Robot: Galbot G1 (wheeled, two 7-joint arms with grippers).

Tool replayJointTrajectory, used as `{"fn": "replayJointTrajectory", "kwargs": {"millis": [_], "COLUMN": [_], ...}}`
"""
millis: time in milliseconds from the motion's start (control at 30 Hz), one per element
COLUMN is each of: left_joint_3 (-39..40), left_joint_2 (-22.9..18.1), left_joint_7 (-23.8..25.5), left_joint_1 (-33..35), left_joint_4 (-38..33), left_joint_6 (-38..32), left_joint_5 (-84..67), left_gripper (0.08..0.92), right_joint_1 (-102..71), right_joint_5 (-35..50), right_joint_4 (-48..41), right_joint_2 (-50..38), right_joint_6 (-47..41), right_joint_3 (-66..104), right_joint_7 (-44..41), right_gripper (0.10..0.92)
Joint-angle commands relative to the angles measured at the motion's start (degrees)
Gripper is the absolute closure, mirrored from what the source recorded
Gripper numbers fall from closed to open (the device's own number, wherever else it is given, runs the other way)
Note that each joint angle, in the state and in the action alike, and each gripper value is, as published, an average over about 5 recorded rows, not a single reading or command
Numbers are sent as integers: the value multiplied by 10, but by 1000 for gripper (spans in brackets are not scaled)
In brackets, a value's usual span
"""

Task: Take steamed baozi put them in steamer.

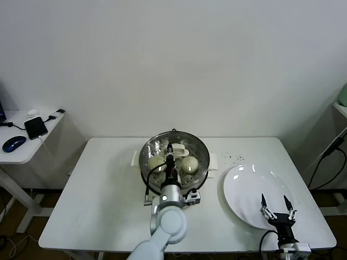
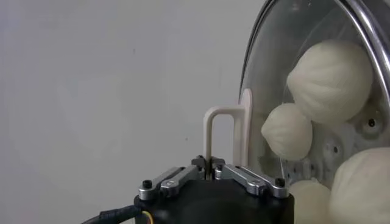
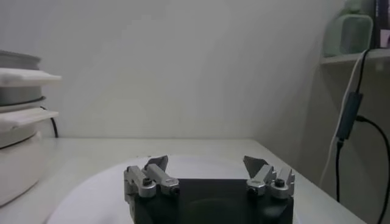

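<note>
The steel steamer (image 1: pixel 201 147) stands at the table's back middle on its white base. Cream-white baozi (image 1: pixel 157 162) (image 1: pixel 189 164) lie inside it, seen through the round glass lid (image 1: pixel 152 147) that covers it. My left gripper (image 1: pixel 171 158) is over the steamer, shut on the lid's white handle (image 1: pixel 178 151). In the left wrist view the left gripper (image 2: pixel 209 163) pinches the thin handle loop (image 2: pixel 222 115), and four baozi (image 2: pixel 332 79) (image 2: pixel 287 131) (image 2: pixel 365 185) show behind the glass lid (image 2: pixel 268 73). My right gripper (image 1: pixel 276 208) (image 3: pixel 207 164) hovers open and empty over the white plate (image 1: pixel 244 187) (image 3: pixel 91 195).
A black cable (image 1: pixel 146 187) runs from my left gripper toward the table's front. Dark crumbs (image 1: pixel 234 158) lie behind the plate. A side table (image 1: pixel 21 154) on the left holds a phone (image 1: pixel 36 127) and a mouse (image 1: pixel 13 143). Cables (image 1: pixel 325 162) hang at the right.
</note>
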Motion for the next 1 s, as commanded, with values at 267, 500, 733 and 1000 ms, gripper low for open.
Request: {"fn": "replayJointTrajectory", "kwargs": {"millis": [267, 500, 733, 1000], "left_joint_3": [12, -1, -89, -373], "left_joint_2": [32, 75, 102, 130], "left_joint_7": [19, -1, -172, -246], "left_joint_1": [1, 63, 157, 236], "left_joint_4": [-65, -168, -251, -262], "left_joint_6": [-7, -30, -216, -411], "left_joint_5": [-80, -142, -387, -894], "left_gripper": [677, 478, 271, 178], "right_joint_1": [6, 6, 4, -7], "right_joint_5": [-15, -21, -5, 7], "right_joint_4": [4, 7, 12, 26], "right_joint_2": [3, 6, 3, -4], "right_joint_6": [-3, -14, -8, 14], "right_joint_3": [-2, -6, -13, -14], "right_joint_7": [-6, -13, -12, -10], "right_gripper": [203, 203, 203, 203]}}
